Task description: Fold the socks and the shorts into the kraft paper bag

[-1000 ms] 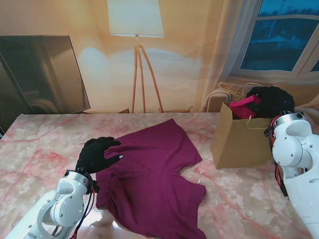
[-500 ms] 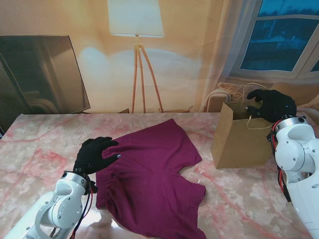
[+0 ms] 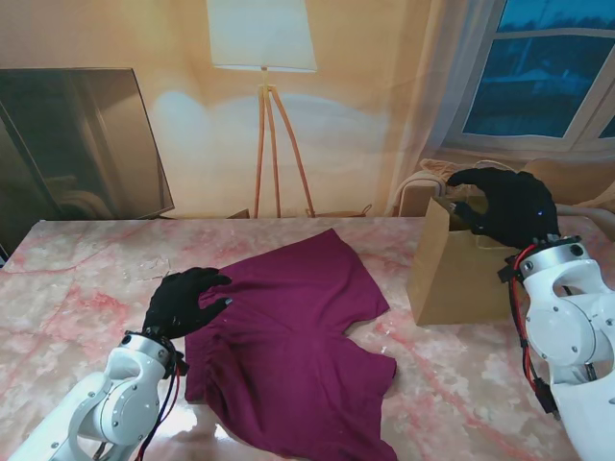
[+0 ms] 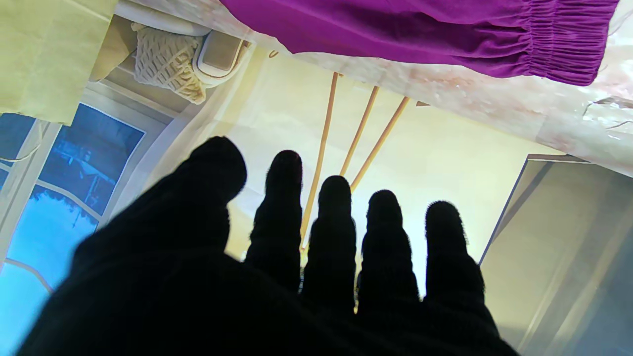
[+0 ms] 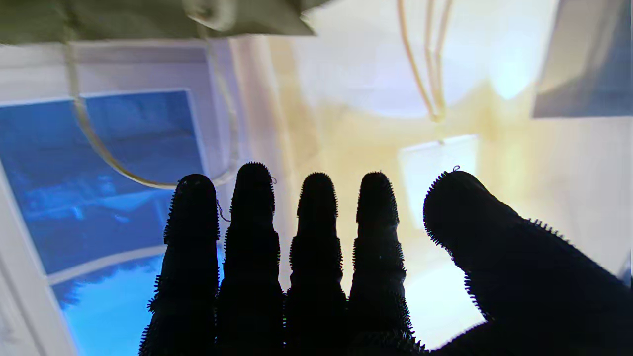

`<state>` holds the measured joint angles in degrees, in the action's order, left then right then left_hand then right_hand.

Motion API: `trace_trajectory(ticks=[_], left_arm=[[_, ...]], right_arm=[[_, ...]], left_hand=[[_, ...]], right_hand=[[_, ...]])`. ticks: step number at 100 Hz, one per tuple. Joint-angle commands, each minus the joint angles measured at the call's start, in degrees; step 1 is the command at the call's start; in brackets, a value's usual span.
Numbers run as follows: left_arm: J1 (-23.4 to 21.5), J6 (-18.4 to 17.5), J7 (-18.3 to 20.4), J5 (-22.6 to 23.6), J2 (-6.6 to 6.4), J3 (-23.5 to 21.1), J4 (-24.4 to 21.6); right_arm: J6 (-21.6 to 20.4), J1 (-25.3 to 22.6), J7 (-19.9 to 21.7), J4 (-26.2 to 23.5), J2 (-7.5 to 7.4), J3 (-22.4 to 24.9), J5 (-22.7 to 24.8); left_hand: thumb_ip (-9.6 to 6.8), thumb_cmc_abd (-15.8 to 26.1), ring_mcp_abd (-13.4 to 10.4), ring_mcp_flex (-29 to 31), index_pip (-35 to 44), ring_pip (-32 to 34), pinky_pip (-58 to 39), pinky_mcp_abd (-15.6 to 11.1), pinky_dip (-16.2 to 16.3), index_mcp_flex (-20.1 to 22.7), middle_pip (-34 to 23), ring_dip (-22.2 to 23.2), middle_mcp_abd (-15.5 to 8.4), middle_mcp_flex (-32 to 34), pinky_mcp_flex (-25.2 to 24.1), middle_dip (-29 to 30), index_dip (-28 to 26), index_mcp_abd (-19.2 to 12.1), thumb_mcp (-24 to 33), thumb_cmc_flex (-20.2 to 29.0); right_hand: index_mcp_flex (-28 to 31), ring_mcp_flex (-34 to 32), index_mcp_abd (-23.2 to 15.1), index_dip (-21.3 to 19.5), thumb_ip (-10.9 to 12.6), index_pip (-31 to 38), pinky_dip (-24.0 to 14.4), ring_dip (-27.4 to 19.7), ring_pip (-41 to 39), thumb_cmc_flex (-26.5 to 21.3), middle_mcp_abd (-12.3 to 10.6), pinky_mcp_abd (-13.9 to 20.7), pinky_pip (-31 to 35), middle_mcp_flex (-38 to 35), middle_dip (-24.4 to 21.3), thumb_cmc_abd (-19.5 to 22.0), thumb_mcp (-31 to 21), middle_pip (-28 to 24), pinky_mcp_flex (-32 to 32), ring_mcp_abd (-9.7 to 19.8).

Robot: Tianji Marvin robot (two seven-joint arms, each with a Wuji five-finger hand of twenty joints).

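Right hand (image 3: 506, 207): spread, holding nothing, over the open mouth of the kraft paper bag (image 3: 459, 272) at 2 o'clock on the table; right wrist view shows all five fingers (image 5: 316, 232) apart with a loop of the bag handle (image 5: 106, 148) just beyond them. Risk judged here: fingertips catching that loop or the rim on withdrawal, tipping or dragging the light, upright bag.

Left hand (image 3: 184, 300): fingers loosely spread and slightly curled, at 9 o'clock, hovering well above the waistband edge of the shorts (image 3: 293, 341); no contact. Left wrist view shows bare fingers (image 4: 336, 232), nothing pinched, gathered waistband (image 4: 559, 42) beyond.

Shorts: maroon, spread unfolded at table centre, only a small gap from the bag. Risk judged: thin fabric sliding on the smooth marble table (image 3: 77, 279) rather than folding, or bunching under a one-handed pull.

Socks: not visible on the table; bag interior hidden, so presence inside not confirmable.
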<state>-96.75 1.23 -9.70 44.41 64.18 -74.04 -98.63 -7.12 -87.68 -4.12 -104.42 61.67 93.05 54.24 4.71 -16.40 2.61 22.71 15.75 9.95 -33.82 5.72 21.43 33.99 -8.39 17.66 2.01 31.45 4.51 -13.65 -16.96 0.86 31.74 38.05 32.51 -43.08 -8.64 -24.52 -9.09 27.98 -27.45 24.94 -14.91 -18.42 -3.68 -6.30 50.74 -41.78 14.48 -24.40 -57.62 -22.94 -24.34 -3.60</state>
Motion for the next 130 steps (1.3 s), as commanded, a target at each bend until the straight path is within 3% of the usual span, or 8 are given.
trace_trajectory(ticks=[1, 17, 43, 64, 85, 99, 103, 130], left_arm=[[-0.5, 0.0, 0.0, 0.2, -0.21, 0.3, -0.5], [-1.6, 0.0, 1.3, 0.0, -0.42, 0.0, -1.0], [-3.0, 0.3, 2.9, 0.6, -0.75, -0.2, -1.9], [-2.4, 1.4, 2.1, -0.2, -0.53, 1.1, -0.4], [-1.2, 2.5, 3.2, -1.2, -0.66, 2.7, 2.2], [-0.3, 2.7, 4.6, -2.6, -0.78, 3.9, 3.9], [-0.1, 2.5, 4.9, -2.8, -0.85, 4.2, 4.4], [-0.1, 1.9, 8.6, -3.8, -1.51, 4.8, 6.0]], right_arm=[[-1.6, -1.5, -1.3, -2.2, 0.54, -0.8, 0.9], [-4.3, -4.6, -2.4, -5.5, 0.62, -2.7, 2.0], [-5.3, -6.1, -6.1, -2.2, 0.65, -11.4, 3.6], [-3.1, -4.4, -8.0, 4.8, 0.71, -20.1, 2.5], [0.1, 0.9, -8.7, 13.6, 1.46, -29.0, -2.9], [1.8, 5.4, -7.9, 20.0, 1.86, -34.5, -6.0], [2.3, 6.6, -7.6, 21.8, 1.98, -35.9, -6.9], [4.9, 13.0, -4.1, 30.4, 2.43, -43.1, -11.1]], left_hand=[[-1.93, 2.1, -0.3, 1.8, 0.7, 0.7, -0.8, -0.3, 1.2, 0.1, -0.6, 0.7, 1.5, 1.3, -0.2, -0.6, -0.6, -0.4, -1.0, 1.6], [-2.79, 7.3, -1.1, 1.1, 0.2, -0.1, 3.4, 1.1, -2.7, -0.2, 0.1, -0.1, 1.4, 0.8, -4.2, -0.6, -0.2, -0.4, -10.7, 0.8], [-3.08, 8.0, -0.6, 0.6, -0.5, -0.5, 4.8, 0.7, -2.9, 0.1, 0.5, 0.0, 1.8, 0.7, -4.9, -0.6, -0.1, 0.3, -12.1, 1.1], [-3.48, 9.0, -1.1, -2.3, -0.1, -1.4, 17.5, 0.8, -6.0, 1.8, 0.8, 0.0, 1.4, 1.0, -8.1, -0.9, -0.9, -0.6, -14.5, 1.8], [-3.67, 9.5, -2.0, -5.9, -0.6, -2.6, 26.6, 0.0, 0.1, 1.9, 1.1, -0.4, 1.2, 0.7, -8.8, -0.8, -0.8, -0.1, -15.2, 2.7], [-3.6, 10.1, -3.2, -10.2, 1.6, -3.3, 32.9, -1.5, -4.8, 5.4, 1.1, -1.0, 1.2, 0.9, -7.2, -0.7, -1.9, -0.2, -16.2, 3.0], [-3.59, 10.2, -3.2, -10.1, 1.8, -3.2, 33.1, -1.4, -5.1, 5.7, 0.9, -1.0, -0.6, 1.3, -7.1, -0.7, -2.0, -0.1, -16.4, 2.9], [-3.53, 10.7, -2.7, -9.7, 2.2, -2.7, 33.3, -1.0, -6.6, 5.8, 0.6, -0.9, -0.7, 1.7, -6.9, -0.8, -2.4, -1.8, -17.5, 3.6]], right_hand=[[0.3, -0.3, -0.8, 0.1, 2.9, 0.5, 1.6, -1.3, 1.7, -1.6, -0.3, 2.3, -1.3, -1.0, -0.7, 1.3, 0.6, 1.1, -0.5, 1.8], [0.8, -2.6, -1.0, 0.1, 3.3, 0.9, 2.0, -0.9, 0.3, -2.0, -0.1, 2.0, 0.3, -2.7, -0.3, 1.8, 0.2, 0.1, -3.4, 1.1], [1.4, -3.5, -1.0, 0.0, 3.6, 1.5, 3.5, -1.0, 0.2, -1.9, 0.1, 2.2, 0.6, -3.6, -0.1, 1.6, -0.8, -0.2, -4.8, 1.0], [1.4, -3.7, -1.2, 0.0, 3.5, 1.6, 4.0, -0.7, -0.3, -1.7, -0.1, 2.1, 1.4, -3.4, 0.0, 1.1, -0.8, -0.5, -4.9, 0.9], [1.4, -1.7, -0.8, -0.1, 3.6, 1.9, 5.0, -1.2, 0.8, -2.2, 0.2, 2.4, 0.2, -2.5, 0.1, 1.8, -1.6, -0.6, -2.7, 1.4], [1.3, -0.2, -0.9, -0.1, 3.3, 2.1, 5.5, -1.4, 1.1, -0.6, 0.2, 1.5, -0.7, -1.4, 0.2, 1.9, -0.3, -0.6, -0.1, 1.4], [1.1, 0.6, -1.0, -0.1, 3.3, 2.0, 5.6, -1.7, 1.5, -0.2, 0.2, 1.5, -1.2, -0.8, 0.1, 2.0, 0.1, -0.3, 1.1, 1.9], [-3.4, 9.3, -1.7, 0.5, 3.7, 0.2, 7.0, -5.0, 5.3, 4.4, 0.1, 3.6, -7.1, 6.2, -1.7, 3.8, 5.6, 3.8, 9.8, 4.7]])
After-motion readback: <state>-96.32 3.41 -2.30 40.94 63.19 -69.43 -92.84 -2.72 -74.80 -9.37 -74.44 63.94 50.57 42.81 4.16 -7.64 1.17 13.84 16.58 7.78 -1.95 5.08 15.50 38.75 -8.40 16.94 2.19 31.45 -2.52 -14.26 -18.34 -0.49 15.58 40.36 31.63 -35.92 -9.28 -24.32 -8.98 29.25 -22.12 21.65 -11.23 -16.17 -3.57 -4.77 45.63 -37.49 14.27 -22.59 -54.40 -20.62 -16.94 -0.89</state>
